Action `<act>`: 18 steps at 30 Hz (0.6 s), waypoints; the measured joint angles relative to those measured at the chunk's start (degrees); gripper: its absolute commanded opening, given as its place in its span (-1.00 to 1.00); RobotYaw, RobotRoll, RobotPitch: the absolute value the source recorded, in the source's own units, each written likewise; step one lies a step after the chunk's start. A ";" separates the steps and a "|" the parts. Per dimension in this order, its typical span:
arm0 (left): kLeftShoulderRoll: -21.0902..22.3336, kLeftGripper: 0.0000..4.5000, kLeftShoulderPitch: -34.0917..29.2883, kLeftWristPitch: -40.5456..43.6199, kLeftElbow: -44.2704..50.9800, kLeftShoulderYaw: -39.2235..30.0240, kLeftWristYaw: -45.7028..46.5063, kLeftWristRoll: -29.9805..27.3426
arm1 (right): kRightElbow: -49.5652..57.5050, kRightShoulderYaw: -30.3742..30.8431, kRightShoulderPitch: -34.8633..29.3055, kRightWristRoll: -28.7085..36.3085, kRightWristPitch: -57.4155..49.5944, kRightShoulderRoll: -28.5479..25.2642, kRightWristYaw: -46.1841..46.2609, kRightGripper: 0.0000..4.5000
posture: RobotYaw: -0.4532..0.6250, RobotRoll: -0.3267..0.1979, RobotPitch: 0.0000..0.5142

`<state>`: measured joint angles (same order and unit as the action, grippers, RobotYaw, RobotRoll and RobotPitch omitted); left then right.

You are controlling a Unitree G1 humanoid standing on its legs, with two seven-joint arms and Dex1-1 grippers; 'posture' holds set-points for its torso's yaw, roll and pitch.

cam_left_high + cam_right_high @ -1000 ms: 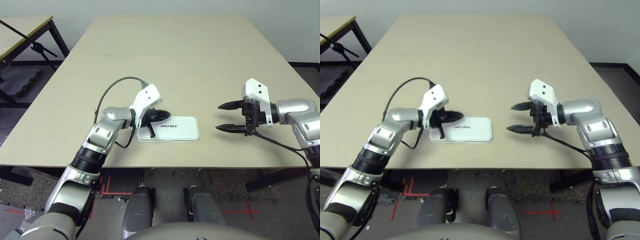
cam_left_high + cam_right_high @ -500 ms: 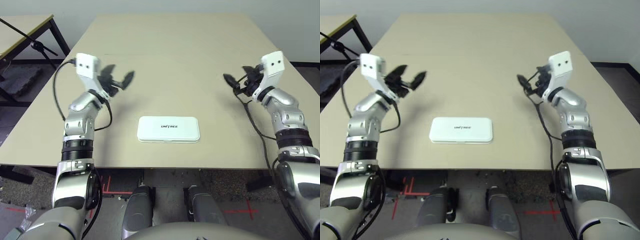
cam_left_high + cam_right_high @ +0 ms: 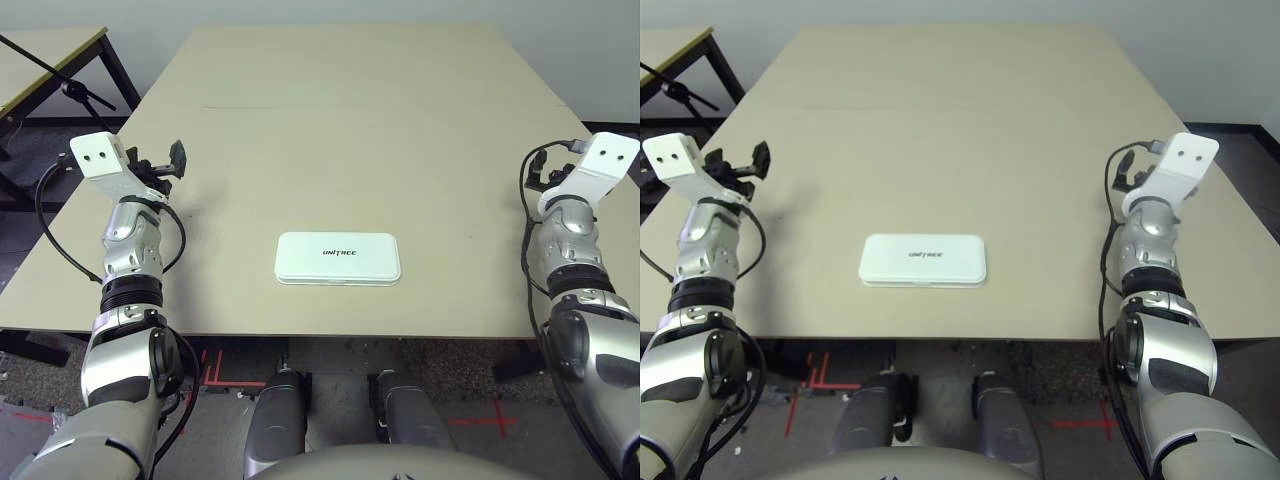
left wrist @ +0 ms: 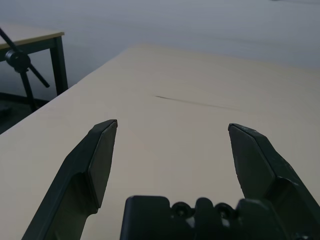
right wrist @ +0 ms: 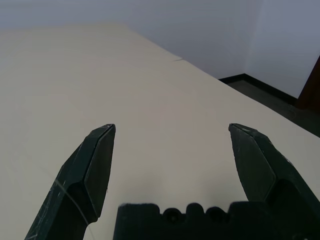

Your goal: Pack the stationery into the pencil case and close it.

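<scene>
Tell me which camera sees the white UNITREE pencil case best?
The left eye view: the closed white UNITREE pencil case lies there in full, with its lettering easiest to read. The right eye view also has the whole case, but its letters look less clear. Neither wrist view includes it.

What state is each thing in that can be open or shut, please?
Pencil case: closed, lying flat on the table, lettering up.
Left claw: open, nothing between its fingers.
Right claw: open, nothing between its fingers.
</scene>
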<state>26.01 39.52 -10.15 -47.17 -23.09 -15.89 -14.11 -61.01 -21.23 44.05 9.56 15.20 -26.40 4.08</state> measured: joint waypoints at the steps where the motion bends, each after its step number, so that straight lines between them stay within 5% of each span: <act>1: 0.00 0.99 0.25 -0.18 -0.32 0.08 0.04 0.00 | -0.13 0.00 0.32 0.00 0.19 -0.14 -0.18 1.00 | -0.21 0.25 -0.51; 18: -0.60 0.99 0.43 -0.44 -0.64 1.89 0.15 -0.02 | 0.32 0.69 1.60 -0.06 1.37 1.01 -3.91 1.00 | -0.26 0.25 -0.54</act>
<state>25.41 39.95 -10.59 -47.80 -21.20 -15.74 -14.14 -60.69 -20.53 45.65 9.50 16.57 -25.38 0.17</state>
